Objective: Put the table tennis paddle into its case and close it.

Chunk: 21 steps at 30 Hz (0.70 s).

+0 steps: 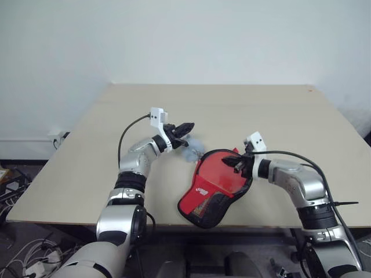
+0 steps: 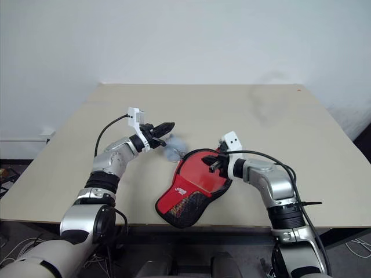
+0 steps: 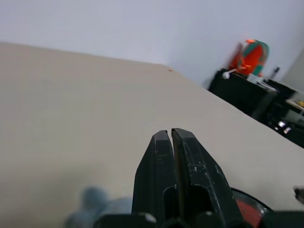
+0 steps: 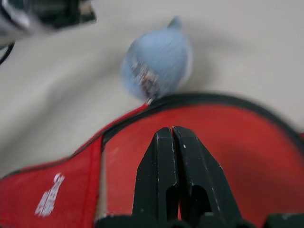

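Paddle [image 1: 223,174] sits inside the case [image 1: 214,188] near the front edge of the table [image 1: 232,104], red face showing through the clear side, black mesh end of the pouch lying close to that edge and flat on the wood. From the head cameras, the right gripper [image 1: 236,164] has its fingers pressed together at the case's far rim; whether it pinches the fabric or a zip pull I cannot tell, but it looks placed to steady the pouch. The left gripper [image 1: 186,128] hovers clenched just above the grey-blue puff [image 1: 190,152], apart from the case, and whether anything thin is caught between its fingers I cannot tell. Wide bare tabletop lies behind and to both sides, so there is plenty of room to push the case away from the front edge. Over to the left wrist camera: its fingers [image 3: 190,171] are closed tip to tip, open table ahead, the puff blurred below. Right wrist camera now: closed fingers [image 4: 156,175] over the red face, the puff just past the black rim. Closing the case seems to be the remaining job.
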Available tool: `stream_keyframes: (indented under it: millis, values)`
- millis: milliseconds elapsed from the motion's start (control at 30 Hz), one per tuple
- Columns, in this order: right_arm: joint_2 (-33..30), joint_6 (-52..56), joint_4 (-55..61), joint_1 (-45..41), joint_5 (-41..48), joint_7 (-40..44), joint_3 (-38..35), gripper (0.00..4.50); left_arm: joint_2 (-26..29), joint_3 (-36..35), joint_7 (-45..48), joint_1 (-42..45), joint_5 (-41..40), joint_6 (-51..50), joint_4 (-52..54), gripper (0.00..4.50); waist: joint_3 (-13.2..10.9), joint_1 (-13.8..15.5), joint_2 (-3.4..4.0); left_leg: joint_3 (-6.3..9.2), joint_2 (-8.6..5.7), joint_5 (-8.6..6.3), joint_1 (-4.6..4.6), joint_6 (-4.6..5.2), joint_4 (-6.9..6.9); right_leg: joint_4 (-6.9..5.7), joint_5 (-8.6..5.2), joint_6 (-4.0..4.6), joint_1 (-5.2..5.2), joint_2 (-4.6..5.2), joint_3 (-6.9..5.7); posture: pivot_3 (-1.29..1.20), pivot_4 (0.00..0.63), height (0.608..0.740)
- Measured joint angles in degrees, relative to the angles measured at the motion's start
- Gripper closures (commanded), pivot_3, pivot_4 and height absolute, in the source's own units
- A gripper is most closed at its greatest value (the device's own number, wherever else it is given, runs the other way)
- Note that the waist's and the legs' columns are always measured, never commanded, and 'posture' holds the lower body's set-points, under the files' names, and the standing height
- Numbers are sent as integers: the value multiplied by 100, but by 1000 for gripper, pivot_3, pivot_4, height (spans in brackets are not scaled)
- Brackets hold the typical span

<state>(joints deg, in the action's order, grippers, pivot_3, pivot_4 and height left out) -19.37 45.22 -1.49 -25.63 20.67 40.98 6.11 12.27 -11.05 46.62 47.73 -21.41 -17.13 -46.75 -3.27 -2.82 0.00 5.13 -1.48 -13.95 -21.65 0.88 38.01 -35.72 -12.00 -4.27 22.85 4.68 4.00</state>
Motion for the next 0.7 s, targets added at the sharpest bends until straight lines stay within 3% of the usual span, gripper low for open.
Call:
stream_keyframes:
  millis: [400, 700]
  values:
    - [375, -981, -1107, -16, -482, -227, 241, 4456, 262, -583, 75, 110, -357, -399, -439, 4500, 0, -3, -5, 5, 1, 2, 3, -4, -5, -2, 0, 1, 0, 0, -2, 0, 0, 740]
    - [577, -1312, -1568, -134, -515, -235, 186, 4456, 546, -621, 546, -13, -526, -878, -430, 4500, 2, -53, -8, 7, 1, 5, 46, -10, -9, -3, 0, 2, -39, 0, -4, 0, 0, 740]
